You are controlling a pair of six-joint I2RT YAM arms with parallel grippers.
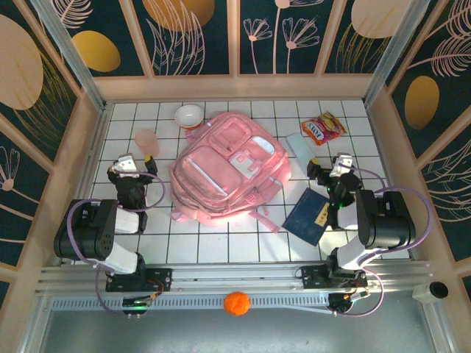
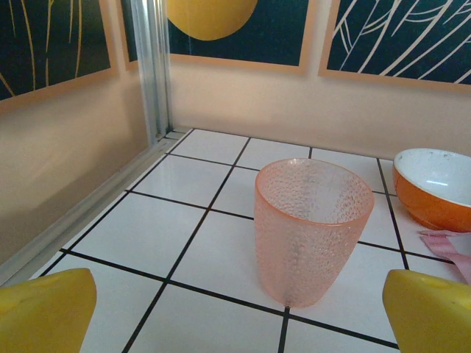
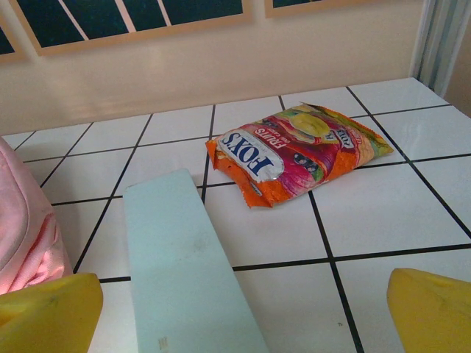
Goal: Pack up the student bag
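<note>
Student bag (image 1: 228, 173) is lying flat at the middle of the white-tiled bench (image 1: 221, 243), its pockets facing up and its straps trailing toward us. We are seeing only its pink edge at the left of the right wrist view, and only a strip of pink strap at the right edge of the left wrist view. Our left hand (image 1: 132, 163) is standing released and gripping nothing, its yellow fingertips (image 2: 44, 312) cut off at the bottom corners. It is facing a dimpled pink cup (image 2: 313, 228). An orange bowl (image 2: 434, 187) with a white inside is sitting behind the cup, cropped by the frame. Our right hand (image 1: 333, 165) is likewise spread wide and empty, pointing at a Fox's sweets packet (image 3: 294, 151) and a pale blue flat case (image 3: 188, 265), whose near end is running out of view. A dark blue notebook (image 1: 309, 213) is lying beside the right arm, its cover print too small for us to read.
</note>
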